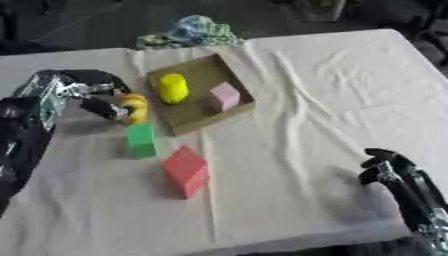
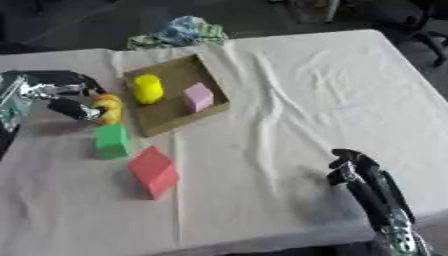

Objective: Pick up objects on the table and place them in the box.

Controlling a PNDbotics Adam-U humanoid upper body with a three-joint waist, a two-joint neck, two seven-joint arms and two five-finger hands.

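The two eye views show almost the same scene; the left eye view takes in more of the left arm's silver and black forearm at the picture's left side, while the right eye view shows more of the right arm's length down to the bottom right corner.

A white cloth covers the table (image 1: 332, 90). Toward its far left part sits a shallow cardboard box (image 1: 188, 117), lying askew. Inside it are a yellow cylinder (image 1: 173, 88), near the box's left wall, and a pink block (image 1: 224, 96), near its right wall.

The left hand (image 1: 103, 102) reaches in from the left edge and has its fingers curled round a small yellow thing (image 1: 134, 108), rounded with an orange tinge; I cannot make out what it is. It is just outside the box's left wall, touching or nearly touching it.

On the cloth just in front of that hand stands a green block (image 1: 141, 140), and nearer the front edge, a bit to the right, lies a red block (image 1: 185, 170). Both are outside the box.

The right hand (image 2: 348, 167) shows near the front right corner, well apart from all the blocks, fingers curled and holding nothing.

Beyond the table's far edge lies a crumpled blue-green cloth (image 2: 179, 31).
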